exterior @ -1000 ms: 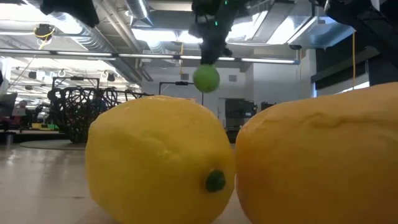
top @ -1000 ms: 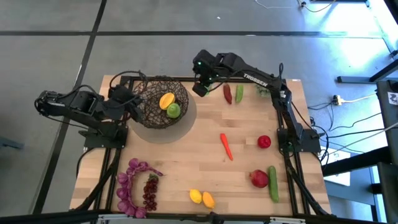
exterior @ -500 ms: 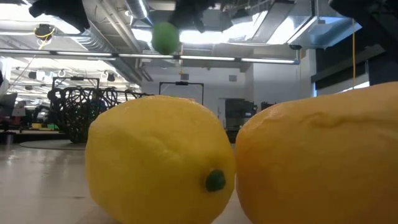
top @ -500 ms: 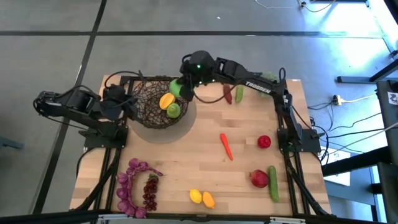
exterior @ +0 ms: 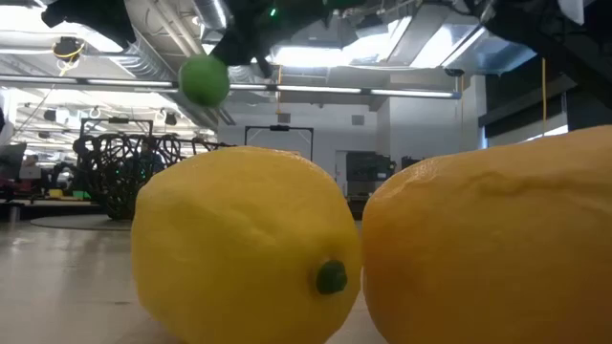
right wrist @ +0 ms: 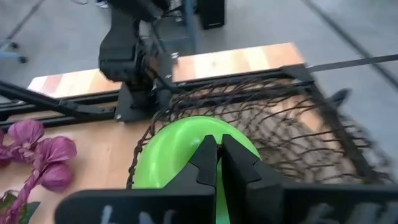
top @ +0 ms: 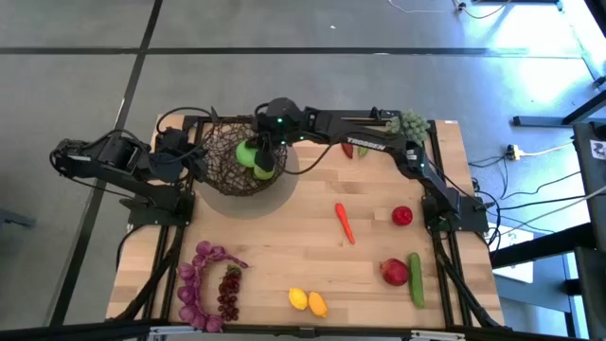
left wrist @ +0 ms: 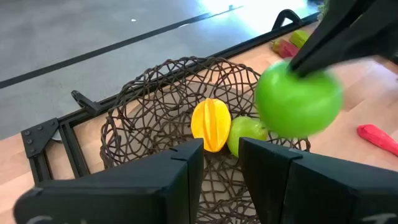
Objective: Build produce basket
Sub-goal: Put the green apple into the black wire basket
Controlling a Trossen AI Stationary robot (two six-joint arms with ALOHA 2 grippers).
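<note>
The dark wire-mesh basket (top: 227, 156) stands on the table at the far left; it also shows in the left wrist view (left wrist: 155, 93) and the low view (exterior: 124, 167). Inside it lie a yellow-orange star fruit (left wrist: 211, 124) and a green apple (left wrist: 247, 134). My right gripper (top: 263, 150) reaches over the basket, shut on a second green apple (top: 248, 153), which is above the basket's right half. My left gripper (top: 196, 163) is at the basket's left rim, its fingers partly open above the wire. My left gripper holds nothing between its two fingers, coming about level from the table's left. The basket stands on the table. My right gripper holds the green apple by its top (left wrist: 297, 73), the fingers (left wrist: 329, 37) slanting down from above. The apple (exterior: 204, 79) hangs below them, clear of the basket.
Red and green peppers (top: 362, 150) lie partly under my right arm. A carrot (top: 344, 222), a red fruit (top: 402, 216), a pomegranate (top: 395, 272), a cucumber (top: 415, 279), two lemons (top: 307, 301), grapes (top: 227, 292) and purple onions (top: 194, 284) lie on the table. A pale-green clump (top: 409, 123) is at the far right.
My right gripper has carried the green apple toward the table's left, from beside the peppers to above the basket, and somewhat upward in the low view. The apple stays hanging below the fingers. The basket and my left gripper have kept still.
</note>
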